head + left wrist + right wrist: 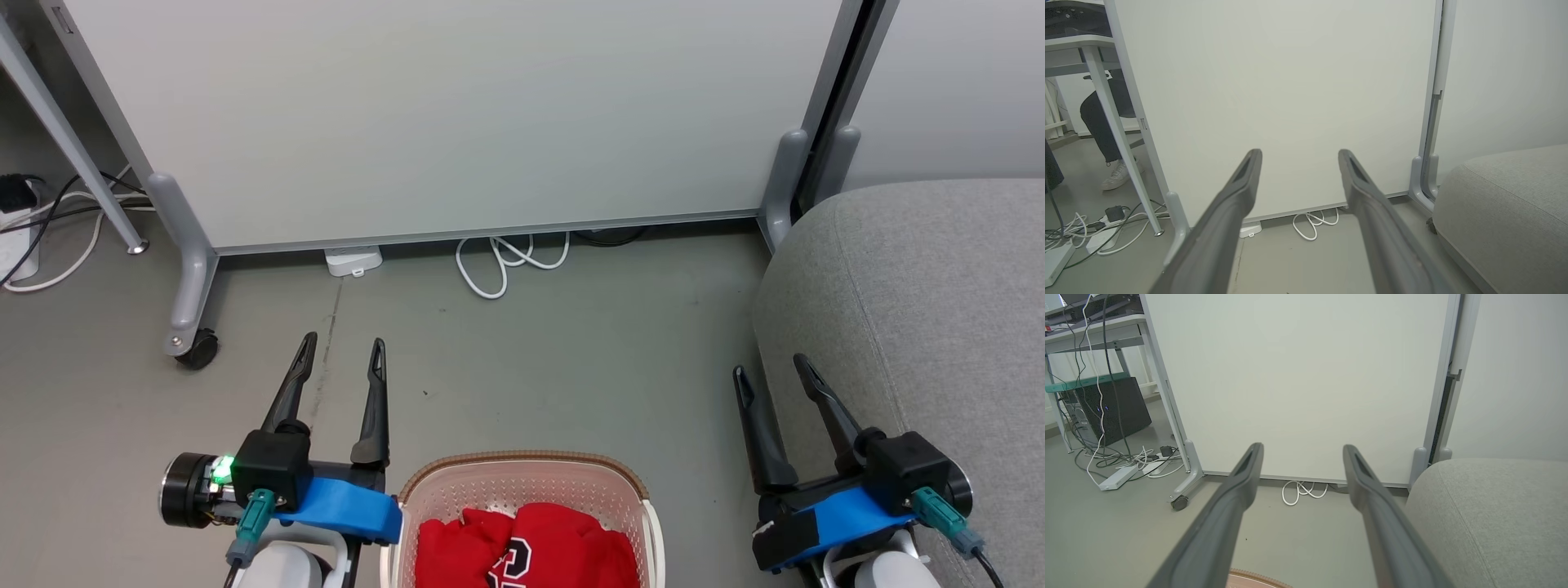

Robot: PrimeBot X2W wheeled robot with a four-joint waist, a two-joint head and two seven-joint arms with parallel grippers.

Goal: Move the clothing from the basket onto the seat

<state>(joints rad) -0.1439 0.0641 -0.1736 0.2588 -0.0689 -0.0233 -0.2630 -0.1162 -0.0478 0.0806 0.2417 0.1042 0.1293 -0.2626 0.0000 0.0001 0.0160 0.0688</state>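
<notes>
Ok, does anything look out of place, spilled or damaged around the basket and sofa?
Nothing spilled or damaged. The red clothing sits bundled inside the upright basket, beside the sofa. Only a white cable lies in loose loops on the floor under the partition.

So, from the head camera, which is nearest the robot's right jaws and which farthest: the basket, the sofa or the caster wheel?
1. Sofa: immediately to the right, its rounded edge alongside.
2. Basket: to the lower left, at the bottom middle of the view.
3. Caster wheel: far left of the view, well past the basket.
</notes>
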